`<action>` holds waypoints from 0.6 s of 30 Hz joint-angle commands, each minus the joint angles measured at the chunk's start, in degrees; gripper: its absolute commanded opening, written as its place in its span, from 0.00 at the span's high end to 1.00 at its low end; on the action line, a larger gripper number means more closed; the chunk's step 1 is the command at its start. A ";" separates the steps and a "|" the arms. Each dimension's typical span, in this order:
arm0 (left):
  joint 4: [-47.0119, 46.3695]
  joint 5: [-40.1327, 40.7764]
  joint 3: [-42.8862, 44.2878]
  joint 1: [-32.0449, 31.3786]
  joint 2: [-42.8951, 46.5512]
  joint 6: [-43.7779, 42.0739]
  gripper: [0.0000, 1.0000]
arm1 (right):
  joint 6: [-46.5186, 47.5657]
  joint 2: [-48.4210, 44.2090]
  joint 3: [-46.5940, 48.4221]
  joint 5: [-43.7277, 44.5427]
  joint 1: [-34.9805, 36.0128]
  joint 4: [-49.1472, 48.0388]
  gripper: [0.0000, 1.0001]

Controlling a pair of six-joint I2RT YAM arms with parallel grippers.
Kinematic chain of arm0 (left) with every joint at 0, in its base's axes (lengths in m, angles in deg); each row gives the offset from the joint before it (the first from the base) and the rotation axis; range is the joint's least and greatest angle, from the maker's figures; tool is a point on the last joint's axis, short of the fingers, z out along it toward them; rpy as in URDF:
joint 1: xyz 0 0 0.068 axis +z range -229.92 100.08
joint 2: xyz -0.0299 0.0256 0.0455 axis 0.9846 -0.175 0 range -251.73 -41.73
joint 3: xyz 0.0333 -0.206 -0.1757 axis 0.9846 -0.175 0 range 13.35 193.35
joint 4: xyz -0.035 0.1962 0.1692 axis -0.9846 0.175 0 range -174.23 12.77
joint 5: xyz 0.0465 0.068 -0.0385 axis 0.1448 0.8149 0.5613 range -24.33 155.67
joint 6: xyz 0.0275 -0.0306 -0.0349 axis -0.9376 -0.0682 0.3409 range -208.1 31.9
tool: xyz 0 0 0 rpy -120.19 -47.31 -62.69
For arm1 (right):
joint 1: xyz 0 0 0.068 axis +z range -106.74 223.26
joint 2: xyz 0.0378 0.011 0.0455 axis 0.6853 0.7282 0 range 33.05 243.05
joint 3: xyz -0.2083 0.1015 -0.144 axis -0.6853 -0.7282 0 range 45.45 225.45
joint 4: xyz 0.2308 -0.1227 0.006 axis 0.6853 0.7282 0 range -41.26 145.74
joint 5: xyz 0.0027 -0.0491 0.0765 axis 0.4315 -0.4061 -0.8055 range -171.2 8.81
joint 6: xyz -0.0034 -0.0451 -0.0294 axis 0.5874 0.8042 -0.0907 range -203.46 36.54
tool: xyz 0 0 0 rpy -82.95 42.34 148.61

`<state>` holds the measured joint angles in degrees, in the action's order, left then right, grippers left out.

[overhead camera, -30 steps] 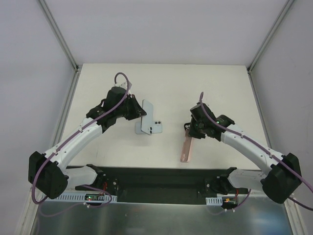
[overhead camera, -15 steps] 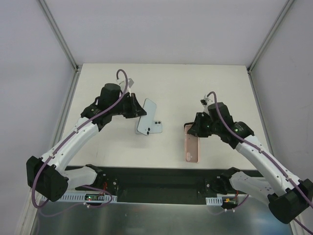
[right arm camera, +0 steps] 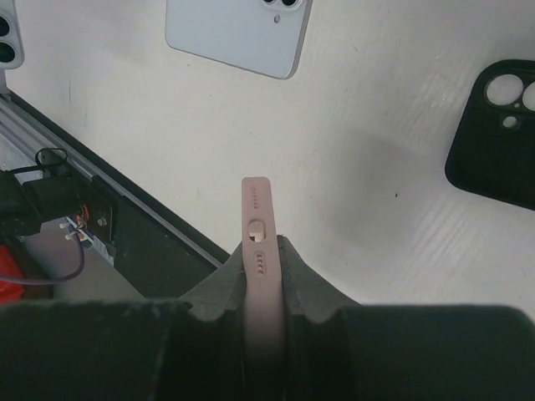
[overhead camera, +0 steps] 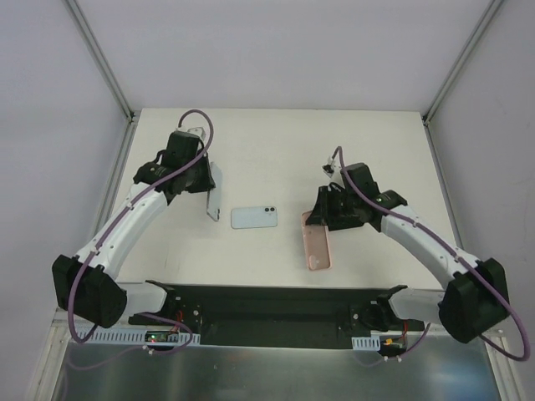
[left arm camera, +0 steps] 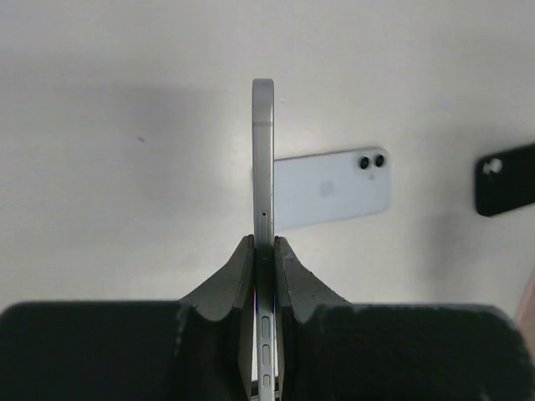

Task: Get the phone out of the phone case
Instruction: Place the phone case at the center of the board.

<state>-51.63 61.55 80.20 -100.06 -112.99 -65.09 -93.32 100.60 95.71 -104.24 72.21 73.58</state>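
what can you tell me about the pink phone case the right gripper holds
The pink case is a long slab with rounded corners, matte and rubbery-looking. Its far end shows an oval port cutout between rows of small holes. The right gripper clamps its two faces at one end; the rest reaches toward the near edge of the table. Whether it touches the table is unclear.

A: Which colours do you see on the cream-white flat matte table top [overhead camera: 276, 142]?
B: The pale blue rectangular glass-backed phone [overhead camera: 253, 217] has two dark round lenses. The silver-white thin metal-edged slab [left arm camera: 262, 150] is plain.
A: And the cases?
B: The dusty pink rectangular rubbery case [overhead camera: 318, 246] is one even tone. The matte black round-cornered rubbery case [right arm camera: 497, 142] also. The white tubular plastic arm links [overhead camera: 134, 230] have black joints.
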 commanded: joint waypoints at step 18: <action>5.37 30.05 7.86 0.28 -23.57 0.72 0.69 | -4.20 29.49 16.27 11.52 -0.39 -8.15 0.41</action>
<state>-46.93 89.09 84.51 -100.06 -136.29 -65.79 -97.81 131.18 108.26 -98.19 71.99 64.16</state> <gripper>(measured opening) 0.170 0.556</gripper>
